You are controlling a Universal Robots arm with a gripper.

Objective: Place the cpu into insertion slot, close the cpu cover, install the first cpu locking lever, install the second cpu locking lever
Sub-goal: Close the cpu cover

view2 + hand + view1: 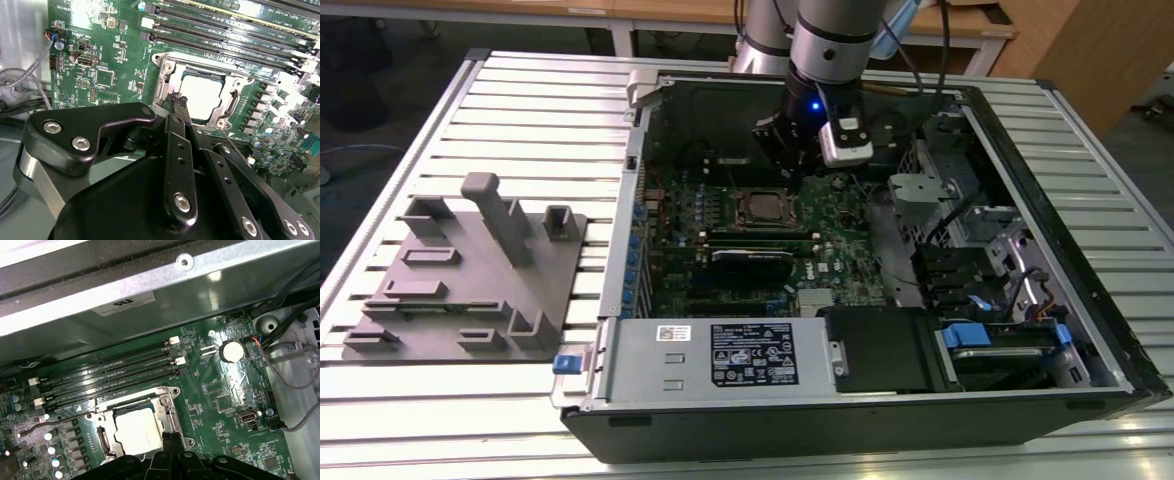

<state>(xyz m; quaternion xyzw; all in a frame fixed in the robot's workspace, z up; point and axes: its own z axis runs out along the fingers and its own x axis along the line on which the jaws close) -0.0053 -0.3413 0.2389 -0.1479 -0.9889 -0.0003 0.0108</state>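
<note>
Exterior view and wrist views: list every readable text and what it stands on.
Little print here can be read.
On the grey metal box, the black label: white print, too small to read.
Beside it, the white sticker: too small to read.
On the case wall in the first wrist view, the white label: the mark "RU", its R backwards; the rest too small to read.
On the motherboard in the second wrist view, white lettering: too small to read.

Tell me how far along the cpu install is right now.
Done: the cpu sits in the insertion slot, and the cpu cover looks lowered around it. In hand: the shut gripper is at the socket's edge, with nothing visibly held. Left: one wire locking lever juts out unlatched; I cannot tell the other lever's state.
</note>
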